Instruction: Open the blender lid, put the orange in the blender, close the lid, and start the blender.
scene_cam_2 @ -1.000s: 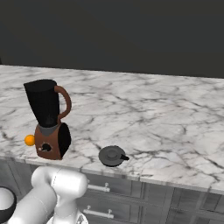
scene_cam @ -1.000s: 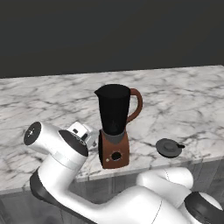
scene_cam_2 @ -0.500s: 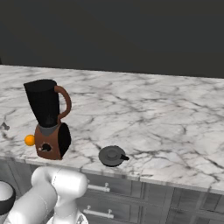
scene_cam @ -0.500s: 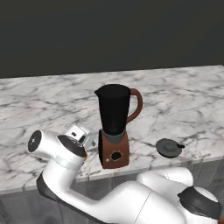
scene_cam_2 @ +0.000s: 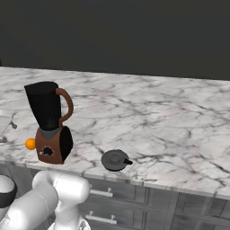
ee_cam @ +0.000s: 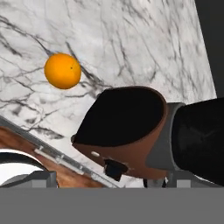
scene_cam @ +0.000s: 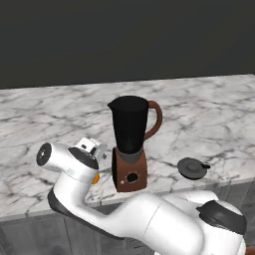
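The small bright orange ball (ee_cam: 62, 71) is lying on the grey-veined white marble counter (scene_cam_2: 170, 121) just beside the reddish-brown base of the dark-jarred blender (scene_cam_2: 50, 122) — the two-finger gripper (scene_cam: 92, 148) is hanging above it, fingers spread wide and empty. The round dark-grey lid (scene_cam_2: 115, 160) is lying apart on the counter.

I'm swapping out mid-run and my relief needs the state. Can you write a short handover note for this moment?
Gripper: open, empty, low to the left of the blender, near the orange.
Orange: on the counter beside the blender base.
Blender lid: already off, lying on the counter to the blender's right; jar top open.
Left: grasp the orange, drop it in the jar, refit the lid, start the blender.
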Controlling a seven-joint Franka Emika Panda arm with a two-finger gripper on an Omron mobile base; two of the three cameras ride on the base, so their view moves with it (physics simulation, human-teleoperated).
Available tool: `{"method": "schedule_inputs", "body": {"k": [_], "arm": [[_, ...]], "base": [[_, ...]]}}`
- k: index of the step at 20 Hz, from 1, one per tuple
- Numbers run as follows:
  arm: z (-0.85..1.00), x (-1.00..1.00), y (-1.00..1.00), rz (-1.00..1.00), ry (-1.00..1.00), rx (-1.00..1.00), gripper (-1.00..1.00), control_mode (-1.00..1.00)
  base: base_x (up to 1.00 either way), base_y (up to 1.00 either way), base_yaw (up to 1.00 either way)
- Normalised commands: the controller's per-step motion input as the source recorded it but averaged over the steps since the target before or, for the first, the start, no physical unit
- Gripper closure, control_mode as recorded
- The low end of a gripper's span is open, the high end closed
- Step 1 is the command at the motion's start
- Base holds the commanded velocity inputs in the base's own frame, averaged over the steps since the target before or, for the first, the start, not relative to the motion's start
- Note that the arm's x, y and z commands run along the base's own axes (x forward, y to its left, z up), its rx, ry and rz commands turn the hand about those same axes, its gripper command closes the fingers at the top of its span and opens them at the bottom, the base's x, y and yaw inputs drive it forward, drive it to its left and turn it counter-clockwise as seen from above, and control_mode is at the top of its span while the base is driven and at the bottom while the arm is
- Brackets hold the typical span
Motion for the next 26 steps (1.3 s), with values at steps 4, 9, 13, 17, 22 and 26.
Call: {"method": "schedule_inputs", "body": {"k": [4,9,13,17,22,26], "arm": [[-0.3,0.43,0.0,0.03,0.14,-0.01,-1.0,-1.0],[-0.41,0.45,0.0,0.03,0.21,-0.03,-1.0,-1.0],[-0.41,0.34,0.02,0.02,0.19,-0.04,-1.0,-1.0],[-0.34,0.1,0.02,0.02,0.11,-0.04,-1.0,-1.0],[-0.28,0.01,0.01,0.02,0.04,-0.05,-1.0,-1.0],[-0.18,0.02,0.01,0.03,0.0,-0.03,-1.0,-1.0]], "base": [[0.0,0.0,0.0],[0.0,0.0,0.0],[0.0,0.0,0.0],[0.0,0.0,0.0],[0.0,0.0,0.0],[0.0,0.0,0.0]]}}
